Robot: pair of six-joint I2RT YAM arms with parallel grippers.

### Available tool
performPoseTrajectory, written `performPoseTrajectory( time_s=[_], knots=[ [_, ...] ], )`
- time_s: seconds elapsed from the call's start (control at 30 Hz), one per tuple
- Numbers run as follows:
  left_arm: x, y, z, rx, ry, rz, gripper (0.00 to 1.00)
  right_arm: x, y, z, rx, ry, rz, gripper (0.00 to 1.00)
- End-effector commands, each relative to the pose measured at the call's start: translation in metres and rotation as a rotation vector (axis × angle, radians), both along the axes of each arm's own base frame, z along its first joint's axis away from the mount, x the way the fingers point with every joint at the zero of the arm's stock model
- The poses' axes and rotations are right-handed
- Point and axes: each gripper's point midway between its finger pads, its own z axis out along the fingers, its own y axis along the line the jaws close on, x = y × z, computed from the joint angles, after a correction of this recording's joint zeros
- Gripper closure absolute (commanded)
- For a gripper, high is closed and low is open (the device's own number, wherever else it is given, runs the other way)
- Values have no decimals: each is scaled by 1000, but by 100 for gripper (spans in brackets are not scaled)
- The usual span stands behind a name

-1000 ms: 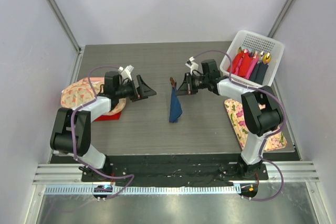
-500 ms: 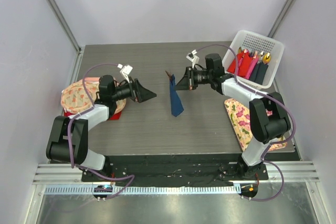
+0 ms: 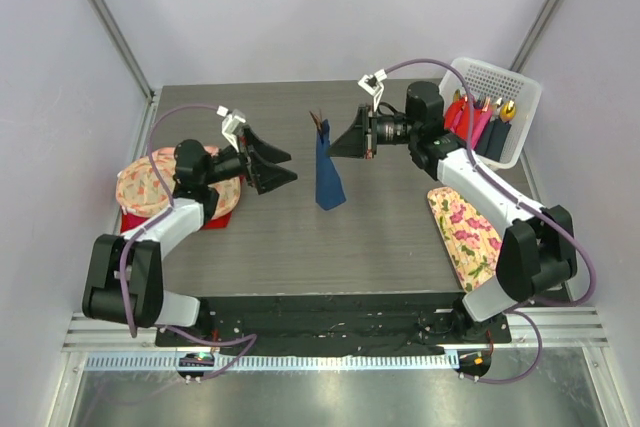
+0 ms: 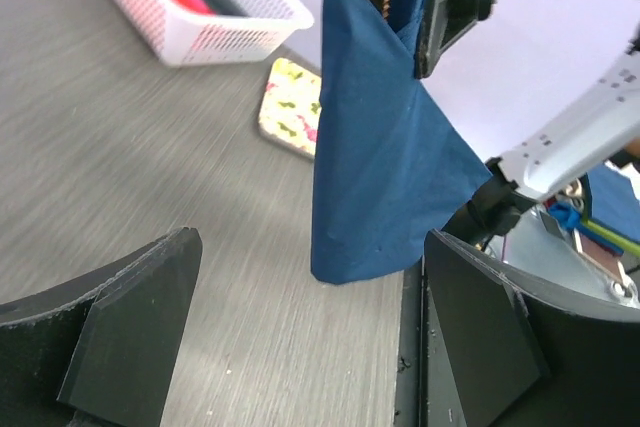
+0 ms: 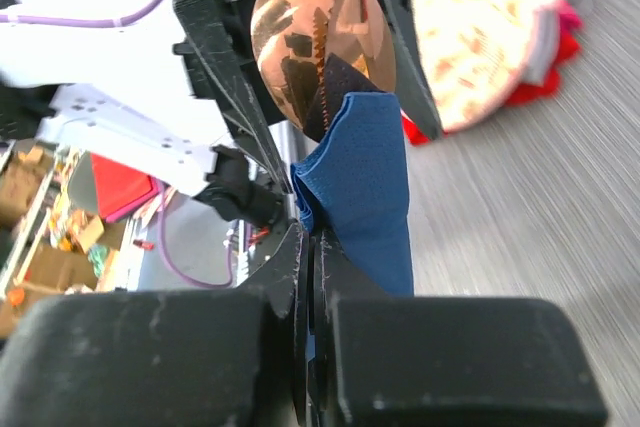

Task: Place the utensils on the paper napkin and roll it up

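The dark blue paper napkin [image 3: 326,172] is a loose roll hanging upright, its lower end well clear of the table. Copper-brown utensils [image 3: 318,119] poke out of its top. In the right wrist view the shiny spoon bowl [image 5: 320,47] stands above the blue roll [image 5: 365,197]. My right gripper [image 3: 335,150] is shut on the roll's upper part from the right; its closed jaws [image 5: 308,237] pinch the blue paper. My left gripper [image 3: 292,167] is open and empty, just left of the roll and apart from it. In the left wrist view the roll [image 4: 380,147] hangs beyond the open gripper [image 4: 310,347].
A white basket [image 3: 497,72] at the back right holds red, pink and dark rolls with gold tips. A floral cloth [image 3: 468,235] lies at the right edge. Another floral cloth [image 3: 150,182] over a red napkin [image 3: 205,222] lies at the left.
My right gripper has lifted the blue roll and carried it a little back and left. My left gripper has drawn back slightly and stays open.
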Motion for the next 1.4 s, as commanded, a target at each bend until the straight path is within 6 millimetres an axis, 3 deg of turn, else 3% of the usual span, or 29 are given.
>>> performPoseTrajectory(
  time_s=[0.0, 0.17, 0.43, 0.57, 0.73, 0.83, 1.03, 1.1, 1.23, 1.37],
  knots=[
    [-27, -6, 58, -22, -245, -91, 0, -37, 6, 71, 101, -212, 111, 99],
    [-54, -13, 83, -31, -370, -143, 0, -61, 15, 79, 81, -269, 171, 99],
    [-61, -16, 83, -48, -355, -141, 0, -97, 32, 88, 65, -358, 259, 99],
    [-73, -21, 93, -74, -359, -169, 0, -104, 36, 89, 59, -380, 278, 99],
    [-107, -35, 103, -104, -393, -247, 0, -108, 39, 88, 47, -398, 298, 99],
    [-116, -41, 107, -118, -394, -266, 5, -112, 40, 87, 46, -416, 311, 99],
    [-114, -44, 104, -126, -370, -269, 22, -120, 39, 95, 57, -438, 326, 99],
    [-113, -45, 102, -130, -355, -272, 23, -122, 39, 97, 61, -447, 329, 99],
    [-110, -45, 95, -129, -343, -253, 8, -126, 40, 102, 70, -462, 337, 99],
    [-114, -44, 93, -121, -360, -266, 5, -130, 39, 105, 75, -467, 345, 99]
  ],
)
